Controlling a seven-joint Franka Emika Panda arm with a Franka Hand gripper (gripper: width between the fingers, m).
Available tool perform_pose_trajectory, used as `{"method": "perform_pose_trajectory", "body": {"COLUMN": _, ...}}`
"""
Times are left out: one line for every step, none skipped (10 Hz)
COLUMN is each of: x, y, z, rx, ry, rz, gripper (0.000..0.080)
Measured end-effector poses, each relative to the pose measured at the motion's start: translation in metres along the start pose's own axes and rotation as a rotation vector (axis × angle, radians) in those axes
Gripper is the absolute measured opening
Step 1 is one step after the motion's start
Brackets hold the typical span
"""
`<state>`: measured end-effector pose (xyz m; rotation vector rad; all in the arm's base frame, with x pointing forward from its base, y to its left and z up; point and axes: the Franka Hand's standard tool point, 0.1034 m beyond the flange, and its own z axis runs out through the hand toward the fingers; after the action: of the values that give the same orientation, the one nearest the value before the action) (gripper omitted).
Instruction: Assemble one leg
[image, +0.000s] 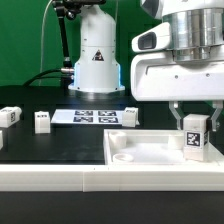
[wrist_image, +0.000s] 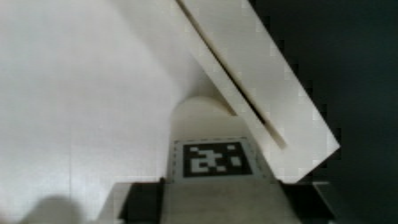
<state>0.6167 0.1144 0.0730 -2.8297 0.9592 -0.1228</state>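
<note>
My gripper (image: 194, 122) is shut on a leg (image: 194, 137), a small white post with a black-and-white tag, and holds it upright over the right part of the large white square tray-like piece (image: 140, 152). In the wrist view the leg (wrist_image: 217, 150) sits between my two dark fingers (wrist_image: 139, 203), above the tray's flat floor (wrist_image: 89, 90) and close to its raised rim (wrist_image: 267, 80). I cannot tell whether the leg's foot touches the tray. Four more legs are on the table: two at the exterior view's left edge (image: 8, 117), one beside them (image: 42, 122), one by the marker board (image: 129, 117).
The marker board (image: 92, 116) lies flat on the black table behind the tray. A white robot base (image: 96, 55) with a warning label stands at the back, with a green backdrop behind it. A white ledge (image: 60, 175) runs along the front.
</note>
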Motion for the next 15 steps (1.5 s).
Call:
{"method": "perform_pose_trajectory", "body": {"x": 0.000, "y": 0.000, "z": 0.000, "rx": 0.002, "ry": -0.002, "rz": 0.022, "gripper": 0.0292}}
{"method": "perform_pose_trajectory", "body": {"x": -0.002, "y": -0.002, "z": 0.000, "rx": 0.007, "ry": -0.006, "rz": 0.100, "gripper": 0.0380}}
{"method": "perform_pose_trajectory", "body": {"x": -0.002, "y": -0.002, "z": 0.001, "rx": 0.008, "ry": -0.007, "rz": 0.102, "gripper": 0.0516}}
{"method": "perform_pose_trajectory", "body": {"x": -0.001, "y": -0.002, "z": 0.000, "rx": 0.009, "ry": -0.006, "rz": 0.047, "gripper": 0.0516}}
{"method": "perform_pose_trajectory", "body": {"x": 0.001, "y": -0.002, "z": -0.001, "rx": 0.011, "ry": -0.004, "rz": -0.010, "gripper": 0.0622}}
{"method": "perform_pose_trajectory", "body": {"x": 0.001, "y": -0.002, "z": -0.001, "rx": 0.006, "ry": -0.014, "rz": -0.075, "gripper": 0.0641}}
{"method": "perform_pose_trajectory", "body": {"x": 0.003, "y": -0.002, "z": -0.002, "rx": 0.002, "ry": -0.013, "rz": -0.223, "gripper": 0.0647}}
{"method": "perform_pose_trajectory", "body": {"x": 0.003, "y": -0.001, "z": -0.002, "rx": -0.005, "ry": -0.023, "rz": -0.348, "gripper": 0.0647}}
{"method": "perform_pose_trajectory", "body": {"x": 0.004, "y": -0.003, "z": -0.003, "rx": -0.016, "ry": -0.039, "rz": -0.451, "gripper": 0.0647}}
{"method": "perform_pose_trajectory", "body": {"x": 0.007, "y": -0.006, "z": -0.004, "rx": -0.037, "ry": -0.042, "rz": -0.609, "gripper": 0.0649}}
{"method": "perform_pose_trajectory", "body": {"x": 0.009, "y": -0.007, "z": -0.004, "rx": -0.055, "ry": -0.044, "rz": -0.717, "gripper": 0.0649}}
{"method": "perform_pose_trajectory", "body": {"x": 0.008, "y": -0.008, "z": -0.003, "rx": -0.067, "ry": -0.045, "rz": -0.798, "gripper": 0.0649}}
{"method": "perform_pose_trajectory", "body": {"x": 0.007, "y": -0.009, "z": -0.003, "rx": -0.082, "ry": -0.043, "rz": -0.902, "gripper": 0.0649}}
{"method": "perform_pose_trajectory", "body": {"x": 0.006, "y": -0.010, "z": -0.002, "rx": -0.090, "ry": -0.034, "rz": -0.996, "gripper": 0.0649}}
{"method": "perform_pose_trajectory", "body": {"x": 0.008, "y": -0.009, "z": -0.002, "rx": -0.090, "ry": -0.030, "rz": -1.069, "gripper": 0.0649}}
